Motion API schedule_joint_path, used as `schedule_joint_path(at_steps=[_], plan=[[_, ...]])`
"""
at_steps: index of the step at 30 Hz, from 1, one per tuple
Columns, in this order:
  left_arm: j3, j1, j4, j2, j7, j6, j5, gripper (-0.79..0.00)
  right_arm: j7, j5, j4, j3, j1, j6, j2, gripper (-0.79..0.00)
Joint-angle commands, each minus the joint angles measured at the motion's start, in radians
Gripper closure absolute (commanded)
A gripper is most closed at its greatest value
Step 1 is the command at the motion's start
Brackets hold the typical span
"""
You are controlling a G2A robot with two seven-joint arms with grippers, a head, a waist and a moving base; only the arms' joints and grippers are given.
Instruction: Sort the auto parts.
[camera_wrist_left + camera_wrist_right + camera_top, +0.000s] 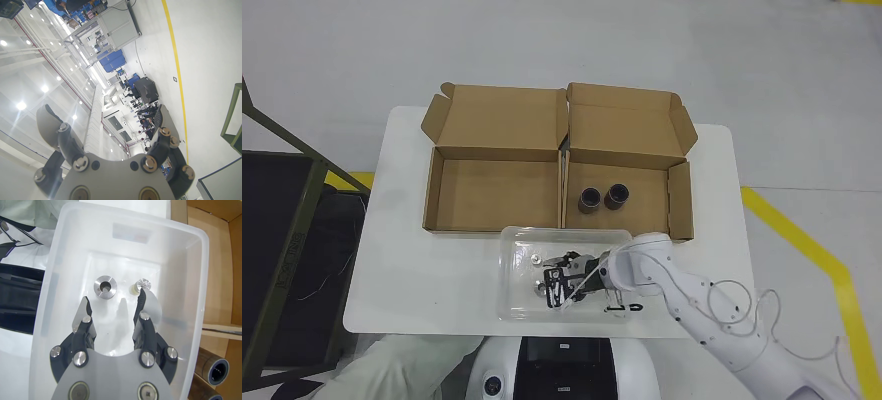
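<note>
A clear plastic bin (510,290) (196,262) sits at the table's front. On its floor lie a steel bushing with a centre hole (105,287) (539,288) and a smaller shiny metal part with a pale collar (142,285). My right gripper (115,296) (560,283) hangs open inside the bin, still well above both parts. Two dark cylinders (603,197) (211,368) stand in the right cardboard box (679,200). My left gripper (103,118) is open, holding nothing, and faces the room.
The left cardboard box (492,195) stands beside the right one, both with flaps up at the back. A dark frame (287,250) stands off the table's left edge. A pale sleeve (392,370) lies at the front left corner.
</note>
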Motion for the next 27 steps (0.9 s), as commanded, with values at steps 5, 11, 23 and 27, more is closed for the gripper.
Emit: schedule_joint_path(at_steps=[5,11,23,27], plan=[[0.0,0.0,0.0,0.0,0.0,0.0,0.0,-0.785,-0.011,0.009,0.036,-0.039,0.023,-0.007,-0.012,-0.489],[0.0,0.0,0.0,0.0,0.0,0.0,0.0,-0.785,-0.037,0.012,0.072,-0.081,0.045,-0.005,-0.028,-0.48],[0.0,0.0,0.0,0.0,0.0,0.0,0.0,-0.785,-0.088,-0.001,0.152,-0.143,0.088,0.015,-0.058,-0.376],[0.0,0.0,0.0,0.0,0.0,0.0,0.0,-0.785,-0.098,-0.009,0.167,-0.149,0.093,0.021,-0.062,-0.311]])
